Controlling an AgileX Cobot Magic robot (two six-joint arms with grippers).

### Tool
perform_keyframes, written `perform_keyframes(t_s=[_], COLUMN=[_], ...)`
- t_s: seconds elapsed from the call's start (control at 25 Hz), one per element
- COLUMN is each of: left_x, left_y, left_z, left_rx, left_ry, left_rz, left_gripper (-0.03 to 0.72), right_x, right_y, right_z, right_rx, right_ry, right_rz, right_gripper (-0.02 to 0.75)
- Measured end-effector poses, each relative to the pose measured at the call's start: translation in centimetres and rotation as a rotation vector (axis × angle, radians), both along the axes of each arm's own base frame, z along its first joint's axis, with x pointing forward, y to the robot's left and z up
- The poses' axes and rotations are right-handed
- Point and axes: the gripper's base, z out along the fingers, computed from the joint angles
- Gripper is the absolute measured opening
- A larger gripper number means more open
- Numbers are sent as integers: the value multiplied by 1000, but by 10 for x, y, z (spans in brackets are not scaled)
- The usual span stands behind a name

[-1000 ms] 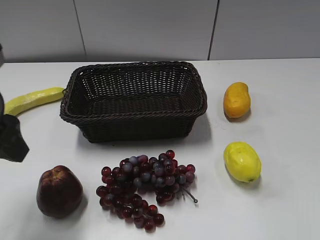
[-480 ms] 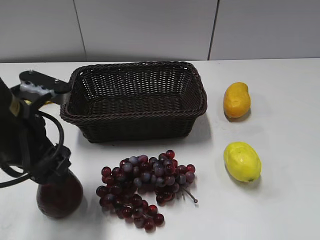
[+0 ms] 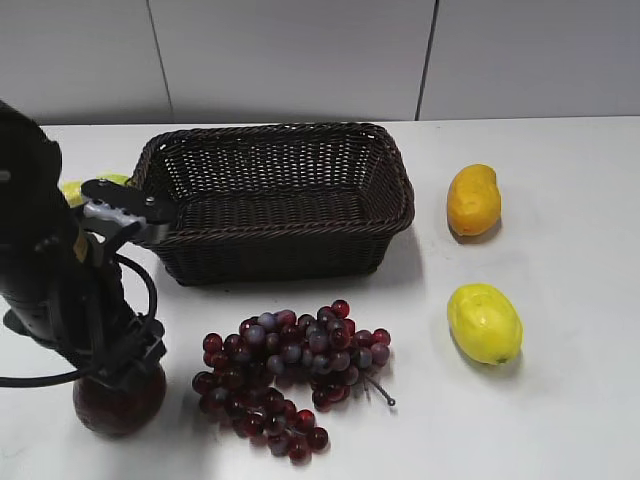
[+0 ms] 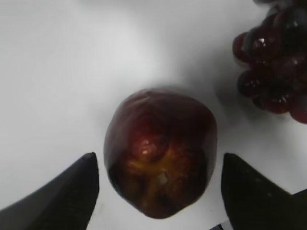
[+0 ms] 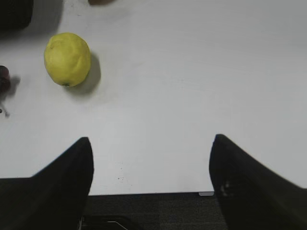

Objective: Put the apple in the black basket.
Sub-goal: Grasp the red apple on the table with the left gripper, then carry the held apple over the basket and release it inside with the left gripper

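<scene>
The dark red apple (image 3: pixel 118 402) rests on the white table at the front left, mostly covered by my left arm. In the left wrist view the apple (image 4: pixel 160 151) lies between the two spread fingers of my left gripper (image 4: pixel 159 165), which is open, with a gap on each side. The black basket (image 3: pixel 270 195) stands empty at the back middle, behind the apple. My right gripper (image 5: pixel 150 158) is open and empty over the table's front edge; it does not show in the exterior view.
A bunch of dark red grapes (image 3: pixel 290 375) lies just right of the apple and shows in the left wrist view (image 4: pixel 276 62). A yellow lemon (image 3: pixel 484 322) (image 5: pixel 67 58) and an orange mango (image 3: pixel 473 199) lie at the right. A yellow-green fruit (image 3: pixel 75 190) peeks out behind my left arm.
My left arm has come in from the left edge and lowered over the apple, so its open fingers now straddle it. The fruits and basket have not moved.
</scene>
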Motion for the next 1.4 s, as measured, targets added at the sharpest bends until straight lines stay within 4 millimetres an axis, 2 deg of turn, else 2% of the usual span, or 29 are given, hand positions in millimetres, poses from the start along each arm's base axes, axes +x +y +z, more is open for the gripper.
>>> perform_keyframes(t_s=[0.24, 0.44, 0.76, 0.88, 1.04, 1.4], left_x=[1, 1, 1, -2, -4, 33], left_y=[0, -1, 0, 6, 15, -6], left_z=[-4, -4, -4, 0, 28, 134], left_rx=[9, 9, 26, 89, 127, -2], left_ry=[11, 13, 30, 45, -18, -324], left_rz=[-1, 1, -2, -31, -62, -114], left_gripper=[585, 489, 489, 489, 489, 488], right_x=[0, 0, 0, 0, 0, 0], right_y=[0, 0, 0, 0, 0, 0], right_z=[0, 0, 0, 0, 0, 0], right_rx=[0, 0, 0, 0, 0, 0], right_ry=[0, 0, 1, 0, 0, 0], right_rz=[0, 0, 0, 0, 0, 0], right_gripper=[571, 571, 571, 571, 571, 571])
